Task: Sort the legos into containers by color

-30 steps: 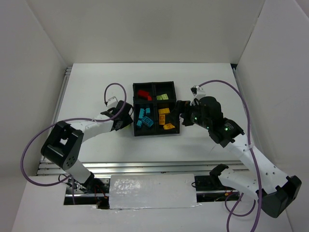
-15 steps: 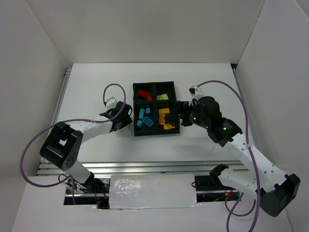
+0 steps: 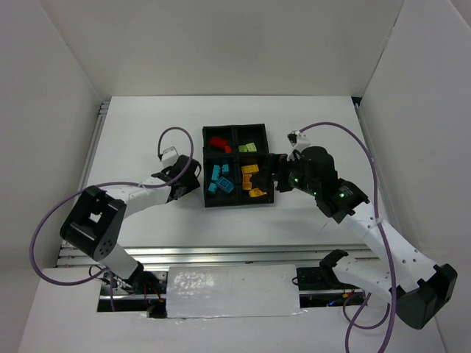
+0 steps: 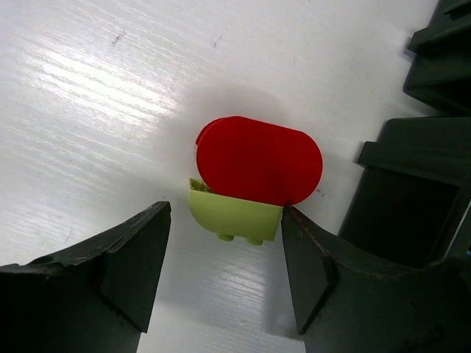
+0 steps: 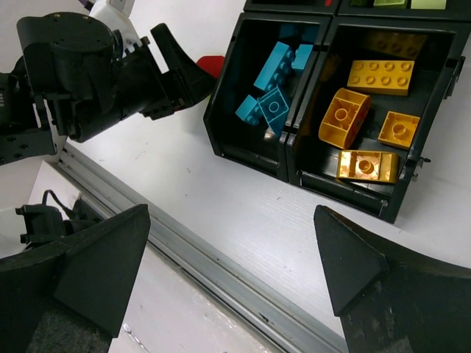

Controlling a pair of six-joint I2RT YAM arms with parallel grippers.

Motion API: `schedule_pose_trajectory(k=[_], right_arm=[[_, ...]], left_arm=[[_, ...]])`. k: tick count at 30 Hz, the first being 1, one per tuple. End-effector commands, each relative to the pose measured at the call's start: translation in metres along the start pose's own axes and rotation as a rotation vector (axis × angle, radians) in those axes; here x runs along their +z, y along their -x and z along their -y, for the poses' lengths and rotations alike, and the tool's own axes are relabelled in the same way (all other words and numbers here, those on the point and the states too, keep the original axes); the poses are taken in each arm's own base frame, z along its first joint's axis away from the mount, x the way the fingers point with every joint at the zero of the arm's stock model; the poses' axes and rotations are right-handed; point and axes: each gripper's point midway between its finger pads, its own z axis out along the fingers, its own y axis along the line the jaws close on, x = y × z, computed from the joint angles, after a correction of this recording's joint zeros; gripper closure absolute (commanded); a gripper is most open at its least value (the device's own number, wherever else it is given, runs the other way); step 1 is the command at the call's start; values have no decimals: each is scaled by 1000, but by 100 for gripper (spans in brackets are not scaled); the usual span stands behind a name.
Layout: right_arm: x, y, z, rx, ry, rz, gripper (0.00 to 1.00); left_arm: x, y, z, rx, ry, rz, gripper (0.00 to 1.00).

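Two loose legos are seen on the white table (image 4: 110, 95) just beside the black tray (image 4: 397, 213): a red rounded brick (image 4: 257, 160) lying over a lime green brick (image 4: 234, 217), whose near edge alone is left showing. Both are framed by the left gripper (image 4: 224, 220), whose jaws are held apart on either side with a gap to each brick, so nothing is gripped. The right gripper (image 5: 232, 209) is spread wide and empty high over the tray's right side. The main risk is judged to be a double pick: if the jaws are closed here, both colours may be pinched together and dropped into one compartment. The red piece's curved ends may also be squeezed out of the grip, or the lime brick caught alone and the red one knocked aside against the tray wall. Whether the two bricks are clipped together or merely overlapped cannot be told. In the top view the pair is hidden under the left gripper. In the right wrist view only the blue bricks (image 5: 272, 81) and the orange-yellow bricks (image 5: 360, 110) are shown fully, and the far compartments are cut off at the upper edge.
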Motion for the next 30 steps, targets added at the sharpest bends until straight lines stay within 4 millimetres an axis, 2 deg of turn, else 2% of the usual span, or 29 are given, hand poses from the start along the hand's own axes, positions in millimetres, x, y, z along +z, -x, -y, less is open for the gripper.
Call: schedule_pose_trajectory(k=[1, 4, 12, 21, 23, 30], right_arm=[[4, 3, -7, -7, 33, 16, 0], [4, 3, -8, -5, 36, 15, 0], [6, 1, -7, -9, 33, 6, 0], [6, 0, -8, -11, 36, -2, 0], [5, 0, -7, -16, 29, 1, 0], [4, 0, -6, -19, 24, 1, 0]], left_arm=[[-1, -18, -37, 148, 81, -43, 26], [-3, -13, -25, 182, 12, -30, 22], [-8, -4, -14, 202, -55, -2, 14], [7, -3, 9, 334, -130, -6, 16], [8, -4, 15, 356, -154, -14, 19], [13, -2, 17, 364, -139, -32, 21]])
